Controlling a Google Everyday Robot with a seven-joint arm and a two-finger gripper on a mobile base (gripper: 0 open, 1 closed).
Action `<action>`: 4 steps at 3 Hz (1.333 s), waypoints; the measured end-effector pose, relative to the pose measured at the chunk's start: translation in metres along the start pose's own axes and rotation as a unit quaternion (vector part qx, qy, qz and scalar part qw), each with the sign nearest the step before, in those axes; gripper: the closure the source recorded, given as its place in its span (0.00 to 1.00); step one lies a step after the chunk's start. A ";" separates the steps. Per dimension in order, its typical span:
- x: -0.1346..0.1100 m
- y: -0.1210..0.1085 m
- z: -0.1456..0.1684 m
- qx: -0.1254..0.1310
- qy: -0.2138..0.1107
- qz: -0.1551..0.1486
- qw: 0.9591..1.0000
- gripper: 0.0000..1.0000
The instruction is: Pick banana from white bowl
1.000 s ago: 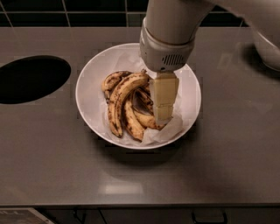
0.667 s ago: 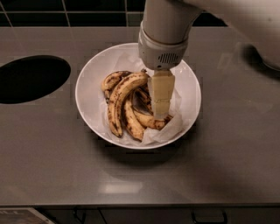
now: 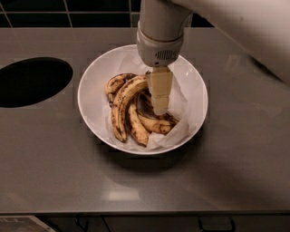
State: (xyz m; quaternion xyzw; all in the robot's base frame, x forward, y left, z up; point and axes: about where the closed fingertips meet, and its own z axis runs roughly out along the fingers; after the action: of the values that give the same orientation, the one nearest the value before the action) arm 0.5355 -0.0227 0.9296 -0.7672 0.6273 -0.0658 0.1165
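The white bowl sits mid-counter, lined with crumpled white paper. Several overripe speckled bananas lie in it. The banana, the longest and fattest, curves from the bowl's upper middle down to the lower left of the pile. Shorter, darker bananas lie to its right. My gripper hangs from the arm's grey wrist, pointing down into the bowl. Its cream tip is right of the banana, over the dark bananas in the middle of the pile. It hides part of them.
A dark oval opening is cut into the grey counter at the left. A dark tiled wall runs along the back. My pale arm crosses the upper right. The counter's front edge is near the bottom.
My gripper has moved left and a little toward the back, from the right side of the pile to over its middle. The bananas and bowl have not moved.
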 end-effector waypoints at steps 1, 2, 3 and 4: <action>-0.009 -0.005 0.010 -0.006 -0.003 -0.013 1.000 0.16; -0.012 -0.003 0.022 -0.014 -0.012 -0.016 1.000 0.28; -0.013 0.000 0.027 -0.018 -0.017 -0.013 1.000 0.27; -0.013 0.001 0.028 -0.018 -0.017 -0.014 1.000 0.24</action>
State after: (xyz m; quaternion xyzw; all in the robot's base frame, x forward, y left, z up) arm 0.5389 -0.0072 0.9031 -0.7789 0.6155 -0.0428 0.1127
